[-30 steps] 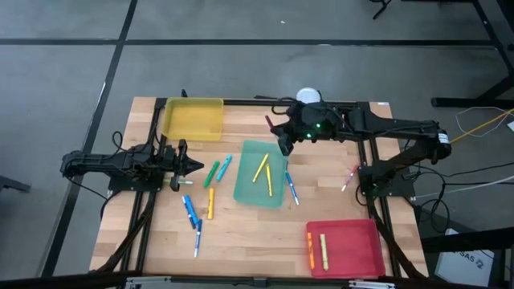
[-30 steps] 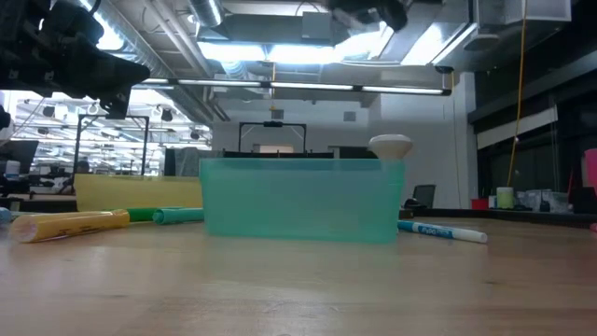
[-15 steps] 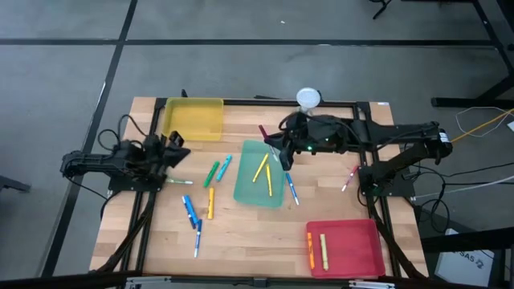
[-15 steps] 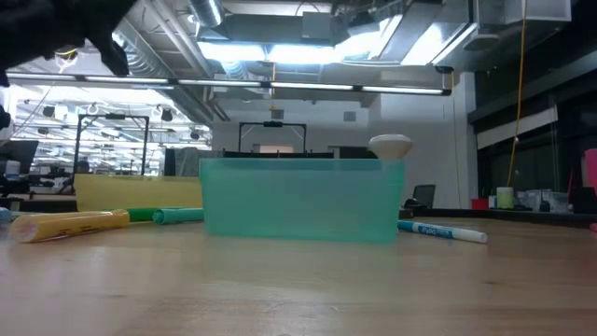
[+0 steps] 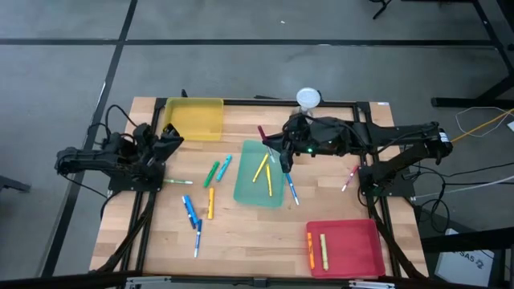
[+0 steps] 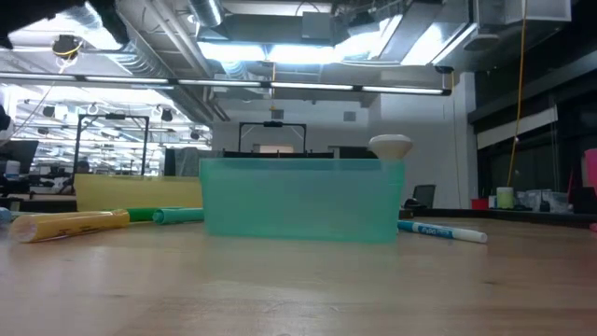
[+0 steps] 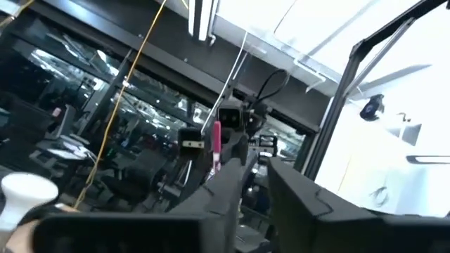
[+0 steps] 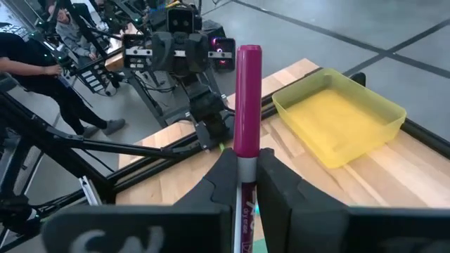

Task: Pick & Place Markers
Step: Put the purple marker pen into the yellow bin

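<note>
My right gripper [image 5: 273,144] hangs over the far edge of the teal tray [image 5: 261,186], shut on a magenta-capped marker [image 8: 247,105]. Two yellow markers [image 5: 263,172] lie in that tray. My left gripper [image 5: 165,144] is raised near the table's left side, tipped upward, with a narrow gap between its fingers and nothing in it. A green-tipped white marker [image 5: 179,182] lies flat on the wood near it. Green and teal markers [image 5: 217,169], an orange one [image 5: 210,202] and blue ones [image 5: 191,215] lie left of the tray. My right gripper pinches the marker between its two fingers on the white barrel [image 8: 244,172], just below the magenta cap. The capped end [image 5: 262,132] sticks out past the fingertips, toward the far left. The marker is lifted clear, above the tray's far edge.
A yellow tray [image 5: 193,119] sits at the far left. A red tray [image 5: 345,249] at the near right holds an orange and a yellow marker. A blue-and-white marker [image 5: 291,189] lies right of the teal tray, and a pink one [image 5: 350,178] near the right edge. A white round object [image 5: 308,98] stands at the far edge.
My left gripper has risen from well above the green-tipped marker, drawn back toward the table's far left and tipped upward; that marker stays flat on the wood. My right gripper, with the magenta marker, has shifted slightly toward the teal tray's far edge.
</note>
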